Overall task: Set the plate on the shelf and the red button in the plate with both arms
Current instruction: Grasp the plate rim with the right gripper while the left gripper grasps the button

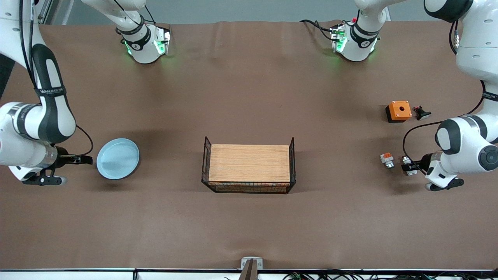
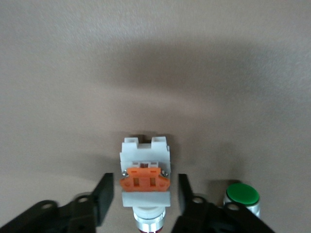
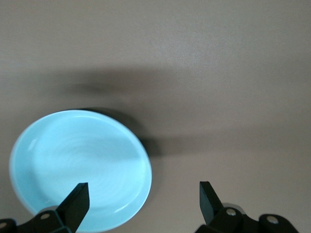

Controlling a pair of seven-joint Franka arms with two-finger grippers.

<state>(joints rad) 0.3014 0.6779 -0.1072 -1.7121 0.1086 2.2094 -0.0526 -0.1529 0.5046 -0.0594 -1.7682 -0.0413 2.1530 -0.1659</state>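
The pale blue plate (image 1: pixel 118 158) lies on the brown table toward the right arm's end. My right gripper (image 1: pixel 87 159) is open and empty, hovering at the plate's edge. In the right wrist view one finger is over the plate (image 3: pixel 80 165) and the rim lies between the fingers of the gripper (image 3: pixel 143 199). The red button (image 1: pixel 387 159), a white block with an orange patch and a grey cylinder end, lies toward the left arm's end. My left gripper (image 1: pixel 406 168) is open over it. In the left wrist view its fingers straddle the red button (image 2: pixel 145 170) with gaps on both sides.
A black wire basket (image 1: pixel 205 163) holding a wooden board (image 1: pixel 249 163) stands mid-table. An orange box with a round hole (image 1: pixel 398 111) and a small dark piece (image 1: pixel 422 113) lie farther from the camera than the red button. A green-capped button (image 2: pixel 241 194) sits beside it.
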